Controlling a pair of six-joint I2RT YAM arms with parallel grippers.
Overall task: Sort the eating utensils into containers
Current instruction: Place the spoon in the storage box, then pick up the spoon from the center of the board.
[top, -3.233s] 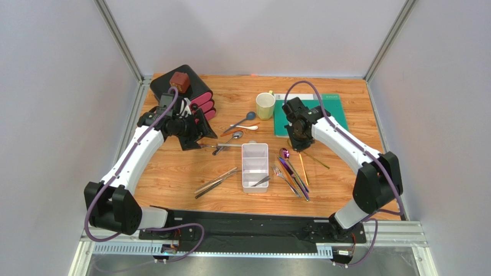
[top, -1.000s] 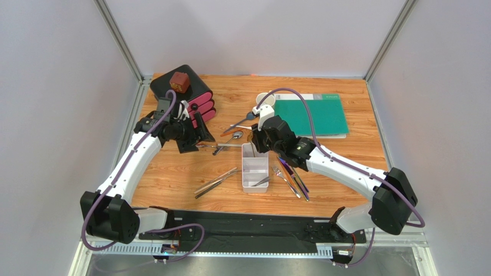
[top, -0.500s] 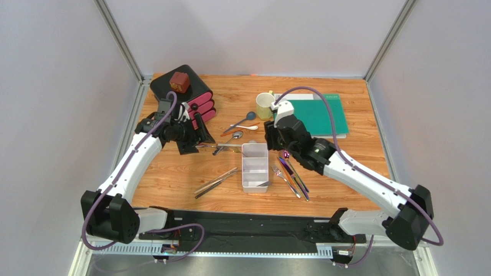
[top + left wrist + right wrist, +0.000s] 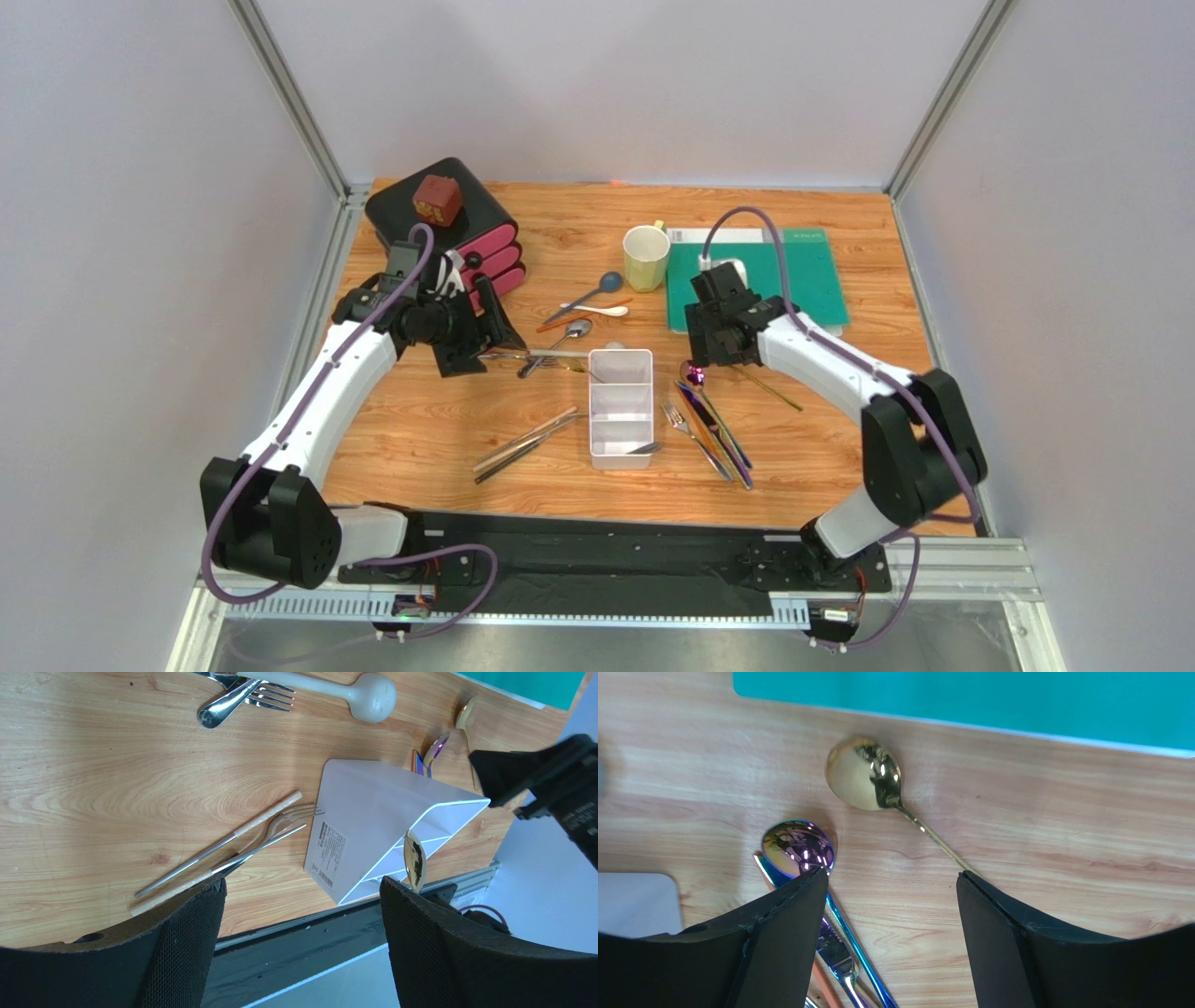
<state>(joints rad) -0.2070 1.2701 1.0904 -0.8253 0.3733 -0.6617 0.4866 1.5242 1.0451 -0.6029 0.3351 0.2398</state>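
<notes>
Quick rundown for you. Your right gripper (image 4: pixel 892 882) is spread wide with nothing in it, hanging over the wood just right of the white tray (image 4: pixel 620 378). Right in front of its fingers you've got the gold spoon (image 4: pixel 868 775), bowl end just beside the green mat (image 4: pixel 962 700). The purple spoon (image 4: pixel 798 847) sits next to it on the tray side. Its handle runs back under one finger in the wrist view, together with an orange stick and another shiny piece I can't make out. From above, that right-hand bunch (image 4: pixel 716 434) lies along the tray's right wall, near it but not touching.

Your left gripper (image 4: pixel 302 903) is wide open too and holding nothing. It's up over the left part of the table, close to the black box with pink drawers (image 4: pixel 470 238).

Near it, the silver spoon (image 4: pixel 568 333) lies on the wood, with the white spoon (image 4: pixel 608 311) and blue spoon (image 4: pixel 606 283) a bit further back toward the mug (image 4: pixel 645 256). A left-hand bunch (image 4: pixel 231 847) of chopsticks and a fork lies angled just left of the tray.

The tray itself sits mid-table between your two arms. One golden spoon bowl (image 4: pixel 414 862) pokes over the rim of its near-end compartment.
</notes>
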